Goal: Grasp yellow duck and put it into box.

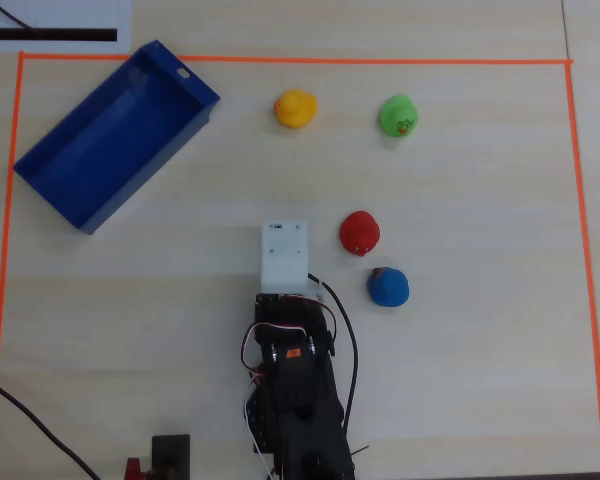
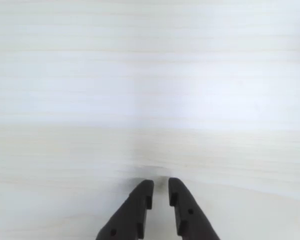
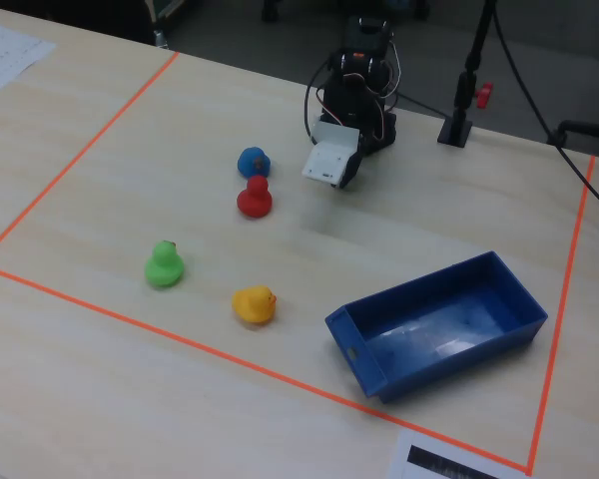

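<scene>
The yellow duck (image 1: 295, 108) stands on the light wooden table near the far tape line, to the right of the box in the overhead view; it also shows in the fixed view (image 3: 254, 303). The box (image 1: 110, 140) is a blue open tray, empty, lying at an angle in the upper left; in the fixed view (image 3: 459, 356) it lies at lower right. My gripper (image 2: 160, 184) shows in the wrist view as two black fingers almost together, with nothing between them, over bare table. The arm is folded back near its base (image 1: 295, 390), well short of the duck.
A green duck (image 1: 399, 116) stands right of the yellow one. A red duck (image 1: 360, 233) and a blue duck (image 1: 388, 286) stand just right of the white wrist housing (image 1: 284, 255). Orange tape (image 1: 575, 250) frames the work area. Cables lie by the base.
</scene>
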